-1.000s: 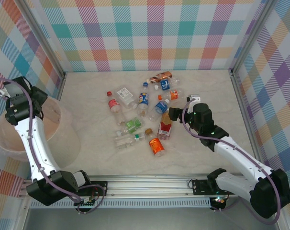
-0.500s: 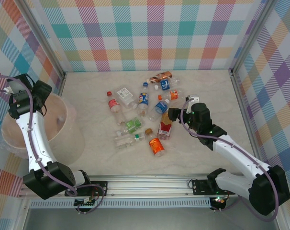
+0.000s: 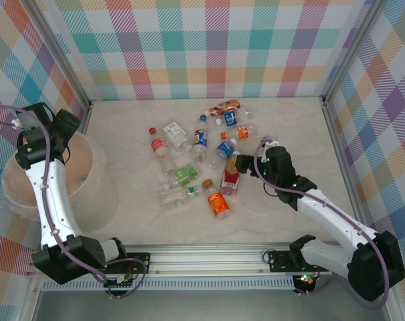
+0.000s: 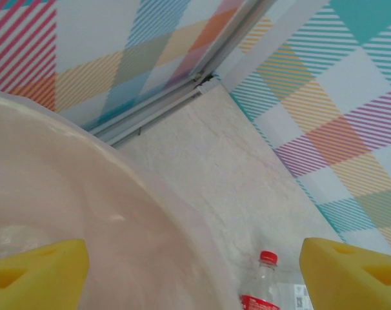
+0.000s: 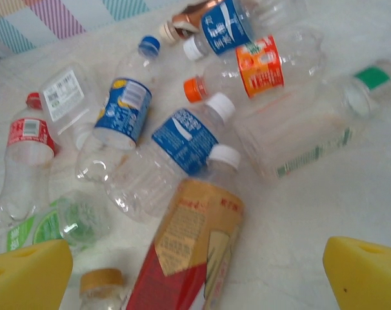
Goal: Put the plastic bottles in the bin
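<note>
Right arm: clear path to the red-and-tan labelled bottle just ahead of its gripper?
Probably yes. The right gripper is open, and the red-and-tan labelled bottle lies right ahead of it in the wrist view with nothing on top. The blue-label bottle lies close beside and may get nudged.

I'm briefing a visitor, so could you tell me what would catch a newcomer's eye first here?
A jumble of plastic bottles lies mid-table, the open right tool poised at its right edge. At the left stands the pale bin, the open left tool above its rim.

Your plastic bottles (image 5: pixel 182 139) lie scattered on their sides just ahead of the right fingers (image 5: pixel 28 274). The pale pink bin (image 4: pixel 66 187) stands upright, its rim passing between the left fingers (image 4: pixel 37 271).
</note>
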Motion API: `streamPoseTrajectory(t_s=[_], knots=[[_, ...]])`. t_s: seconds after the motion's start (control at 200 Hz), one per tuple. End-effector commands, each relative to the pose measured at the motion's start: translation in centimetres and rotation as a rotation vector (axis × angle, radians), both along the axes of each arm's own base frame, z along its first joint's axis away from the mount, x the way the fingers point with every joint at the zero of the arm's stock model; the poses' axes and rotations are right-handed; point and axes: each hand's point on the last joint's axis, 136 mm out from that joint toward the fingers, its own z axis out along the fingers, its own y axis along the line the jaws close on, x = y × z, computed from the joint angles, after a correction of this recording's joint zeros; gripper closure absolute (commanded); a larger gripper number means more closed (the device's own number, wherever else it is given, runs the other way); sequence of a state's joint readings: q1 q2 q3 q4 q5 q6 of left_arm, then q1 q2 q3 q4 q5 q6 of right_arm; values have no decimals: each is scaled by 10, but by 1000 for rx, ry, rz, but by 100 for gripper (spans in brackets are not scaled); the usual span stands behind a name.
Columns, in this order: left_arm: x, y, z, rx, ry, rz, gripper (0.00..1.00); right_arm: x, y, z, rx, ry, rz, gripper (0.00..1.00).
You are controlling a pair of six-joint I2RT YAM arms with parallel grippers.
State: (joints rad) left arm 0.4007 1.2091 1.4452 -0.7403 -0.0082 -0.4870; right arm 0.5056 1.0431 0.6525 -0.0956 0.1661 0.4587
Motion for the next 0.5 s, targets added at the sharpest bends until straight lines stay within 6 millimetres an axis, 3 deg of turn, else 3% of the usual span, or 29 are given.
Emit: streamPoseTrajectory(t_s=[0.0, 0.27, 0.495], knots=[[-10, -17, 30, 19, -68, -29, 14, -22, -5, -18, 21, 90, -4, 0], [-25, -50, 64, -17, -211, -106, 7, -37, 3, -43, 155, 236, -44, 0], [-25, -98, 100, -106, -373, -321, 0, -36, 20, -56, 252, 320, -38, 0]])
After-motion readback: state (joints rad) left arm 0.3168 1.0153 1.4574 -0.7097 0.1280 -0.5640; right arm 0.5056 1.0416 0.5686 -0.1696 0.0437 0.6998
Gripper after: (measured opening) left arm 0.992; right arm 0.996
